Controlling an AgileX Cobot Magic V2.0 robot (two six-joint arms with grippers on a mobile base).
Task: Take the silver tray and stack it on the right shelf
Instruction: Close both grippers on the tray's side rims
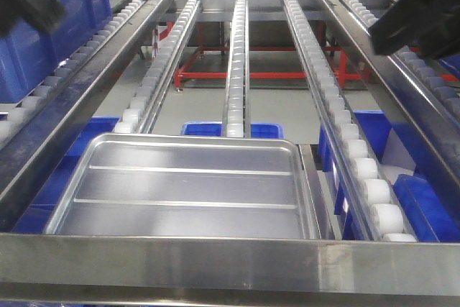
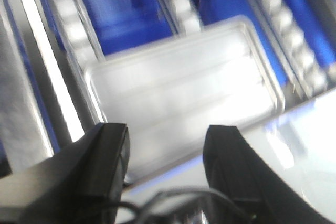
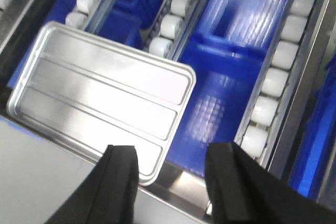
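1. Exterior front-facing view: the silver tray (image 1: pixel 187 185) looked like thin pressed sheet metal. I'd judge it light and stiff, not fragile, though it would probably clatter or dent if dropped.
2. The surface was polished, so likely slippery. A one-sided pinch could let it pivot or slide out, and it should stay level in the lift.
3. Best hold, in my judgement, was the low raised rim, one finger inside and one outside. The right short edge was exposed over the blue bins (image 3: pixel 220 77). The near long edge sat tight behind the front crossbar (image 1: pixel 230 260), so there was poor access there.
4. Position: the tray lay flat at the near end of the rack, left of centre, on the white roller tracks (image 1: pixel 237 62), with its near edge against the crossbar. No screws were visible on that bar, so I couldn't tell whether this was the right shelf.
5. Left hand (image 2: pixel 165 140): fingers spread wide, empty, above the tray's near edge and not touching it. That view was motion-blurred.
6. Right hand (image 3: pixel 173 161): also spread wide and empty, over the tray's near right corner and clear of it.
7. Look: shiny silver rectangle with rounded corners, a low rim and two long raised ridges running left to right across the floor. It was empty, with strong glare in the left wrist view.
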